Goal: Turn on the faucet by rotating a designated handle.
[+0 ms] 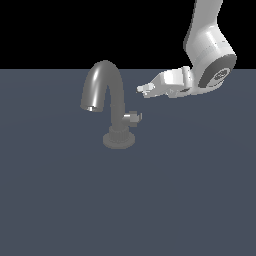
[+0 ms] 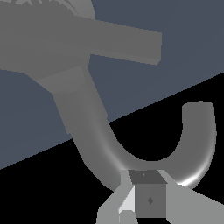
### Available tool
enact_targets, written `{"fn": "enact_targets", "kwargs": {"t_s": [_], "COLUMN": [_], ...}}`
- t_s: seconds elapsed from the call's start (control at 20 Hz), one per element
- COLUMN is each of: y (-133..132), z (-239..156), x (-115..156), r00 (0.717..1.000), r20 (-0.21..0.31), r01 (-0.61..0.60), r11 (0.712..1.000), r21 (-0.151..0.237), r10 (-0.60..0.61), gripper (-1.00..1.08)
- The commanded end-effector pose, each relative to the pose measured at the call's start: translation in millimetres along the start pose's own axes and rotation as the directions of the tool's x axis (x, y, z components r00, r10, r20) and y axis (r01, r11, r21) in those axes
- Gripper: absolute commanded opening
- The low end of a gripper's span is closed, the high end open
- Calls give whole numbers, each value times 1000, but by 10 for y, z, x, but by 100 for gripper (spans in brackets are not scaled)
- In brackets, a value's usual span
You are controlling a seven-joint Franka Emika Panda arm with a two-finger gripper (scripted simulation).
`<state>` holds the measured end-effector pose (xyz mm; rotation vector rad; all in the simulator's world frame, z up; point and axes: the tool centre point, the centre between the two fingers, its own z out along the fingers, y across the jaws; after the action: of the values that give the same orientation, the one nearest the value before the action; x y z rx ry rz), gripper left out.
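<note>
While my pincer (image 1: pixel 142 90) hangs level, pointing at the faucet (image 1: pixel 106 100) from just above its handle (image 1: pixel 133 117), whether its fingers are spread or pressed together I cannot tell. Behind it my white arm (image 1: pixel 207 52) climbs out of frame. Through the wrist view the handle (image 2: pixel 113 39) looms large, my fingertips (image 2: pixel 151 199) showing at the bottom edge. Beneath lies a plain grey-blue worktop (image 1: pixel 128 200) against black.

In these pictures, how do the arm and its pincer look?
The arm is glossy white with rounded segments; a dark grey round cap with a pale ring marks its wrist joint. The pincer is white too, tapering to short pale fingers. No cables are visible.
</note>
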<state>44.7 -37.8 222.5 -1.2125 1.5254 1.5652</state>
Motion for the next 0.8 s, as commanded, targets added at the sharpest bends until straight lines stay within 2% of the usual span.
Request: {"fn": "enact_targets", "kwargs": {"t_s": [0.0,0.35,0.75], "y": [-62,-142,-152], "z": [-13,-12,-6], "x": [146,408,452], "r00": [997,981,977], "r20": [54,146,162], "r01": [-51,-138,-152], "r11": [998,987,985], "r21": [31,77,84], "r10": [49,125,137], "gripper": [-100,-100,-100]}}
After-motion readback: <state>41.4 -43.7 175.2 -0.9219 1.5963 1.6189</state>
